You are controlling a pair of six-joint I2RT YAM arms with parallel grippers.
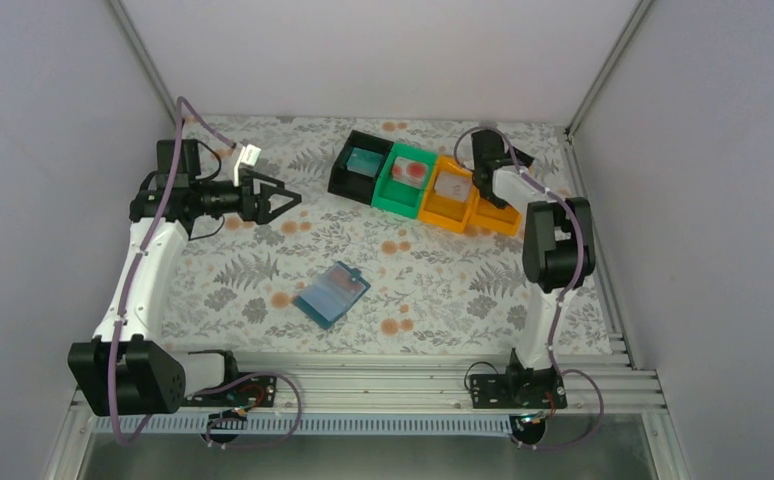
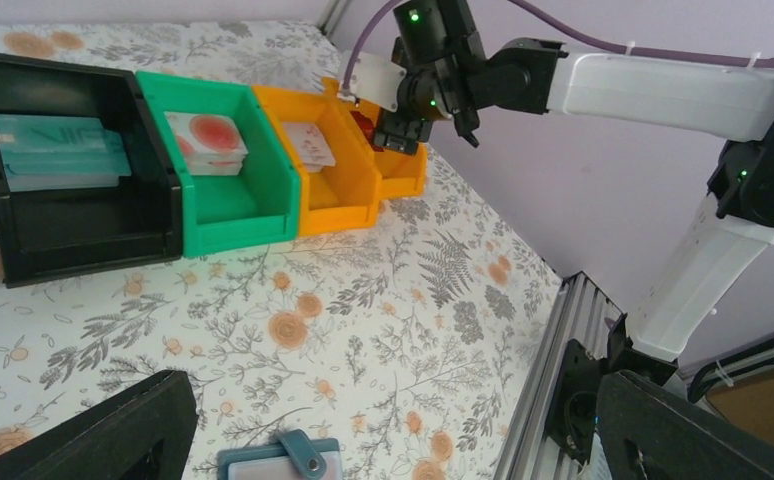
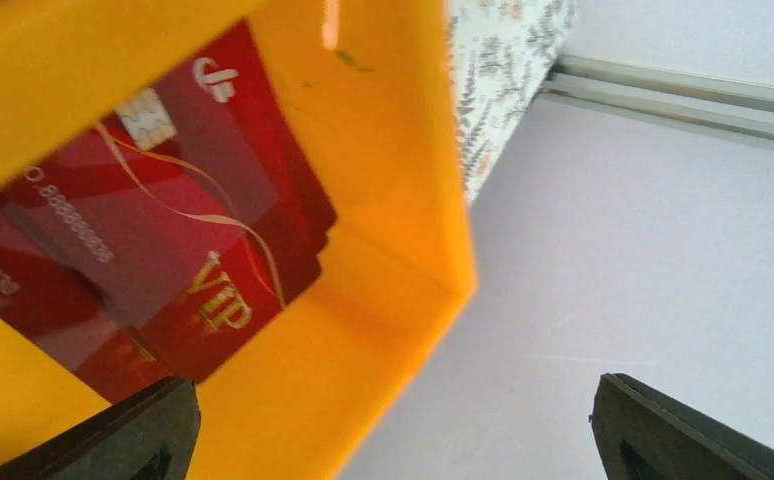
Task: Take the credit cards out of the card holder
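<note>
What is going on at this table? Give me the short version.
The robot is emptying a wallet. Its right gripper hangs open over the end orange bin, where red cards lie. The left gripper is open too, holding nothing, above the table. The wallet lies on the table between the arms; whether anything remains inside cannot be told.

— Where's your left arm (image 1: pixel 148 270)?
— Left side of the top view, elbow bent, forearm level. My left gripper (image 1: pixel 281 200) points toward the middle of the frame, fingers (image 2: pixel 113 430) spread wide, nothing between them.
— And your right arm (image 1: pixel 553 250)?
— Stretched to the upper right of that view, wrist tipped down. My right gripper (image 2: pixel 403 135) has its jaws wide apart, holding nothing.
</note>
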